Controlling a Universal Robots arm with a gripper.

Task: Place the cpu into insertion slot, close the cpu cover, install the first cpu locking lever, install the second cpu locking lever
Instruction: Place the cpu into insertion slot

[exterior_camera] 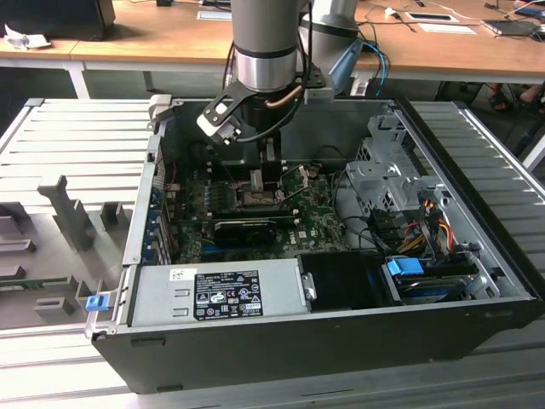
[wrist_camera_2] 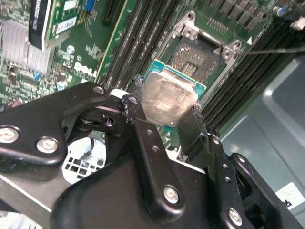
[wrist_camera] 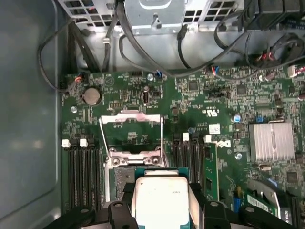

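Observation:
My gripper point(wrist_camera_2: 162, 114) is shut on the cpu point(wrist_camera_2: 169, 98), a flat square chip with a dull metal face and a green edge, pinched by its two opposite sides between black fingers point(wrist_camera_2: 193, 126). The cpu point(wrist_camera: 162, 198) hangs tilted just above and partly over the insertion slot point(wrist_camera_2: 200, 59), a black socket with a silver frame that lies open and empty. What looks like the cpu cover point(wrist_camera: 129, 116) stands raised at the slot's far side, with thin wire levers point(wrist_camera: 102, 136) beside it. In the exterior view the gripper point(exterior_camera: 260, 166) is low inside the case, over the slot point(exterior_camera: 255, 198).
The open computer case point(exterior_camera: 281, 341) lies on a grey slatted table. Memory slots point(wrist_camera: 83, 171) flank the socket on both sides. A long black card point(exterior_camera: 247, 228), a silver heatsink point(wrist_camera: 271, 140), cable bundles point(wrist_camera: 157, 57), a drive cage point(exterior_camera: 387, 175) and the power supply point(exterior_camera: 217, 294) surround it.

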